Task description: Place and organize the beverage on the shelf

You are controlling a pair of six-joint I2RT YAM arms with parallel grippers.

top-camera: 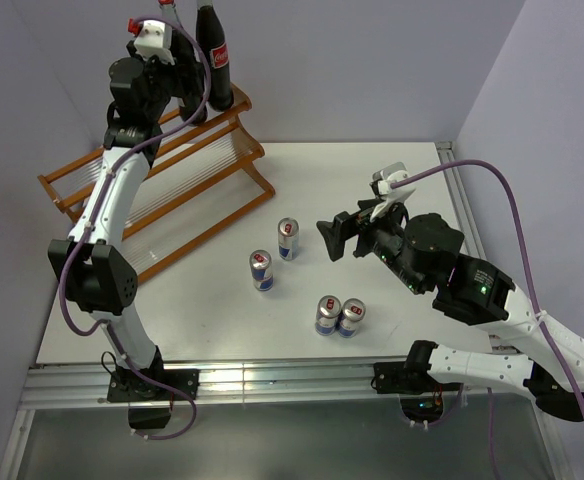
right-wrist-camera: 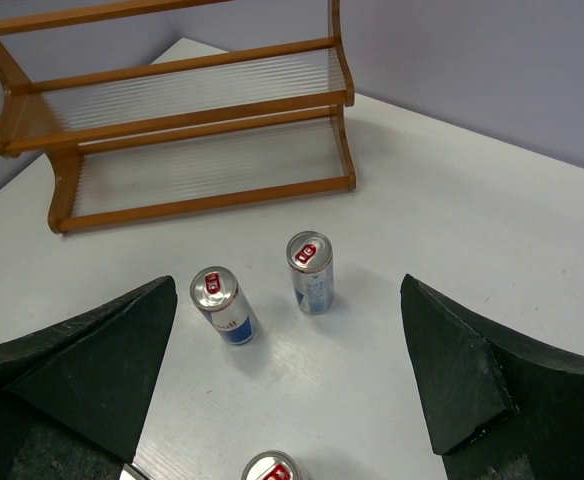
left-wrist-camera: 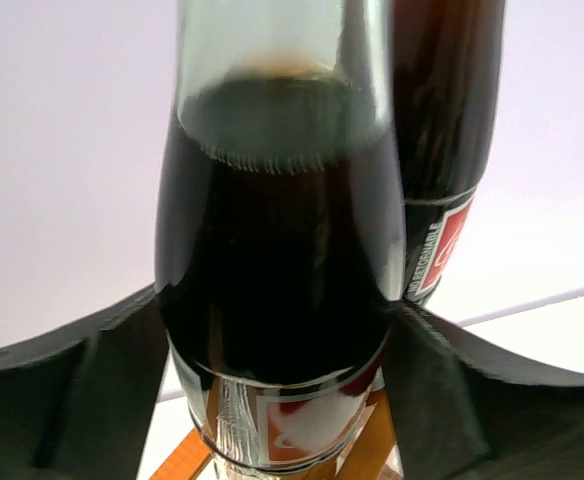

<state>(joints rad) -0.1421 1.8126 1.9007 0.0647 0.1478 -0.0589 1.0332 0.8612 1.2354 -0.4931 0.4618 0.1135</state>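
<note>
Two dark cola bottles stand at the right end of the wooden shelf's top tier. My left gripper is opening around the nearer cola bottle; both fingers are at its sides just above the red label, and its base is over an orange rail. In the top view its neck and lower body show. The second bottle stands right beside it and also shows in the left wrist view. Several blue-and-silver cans stand on the table: one, one and a pair. My right gripper is open and empty, above the table right of the cans.
The right wrist view shows the shelf's lower two tiers bare, two cans ahead of the open right gripper and a third can's top at the bottom edge. Grey walls close the back and right.
</note>
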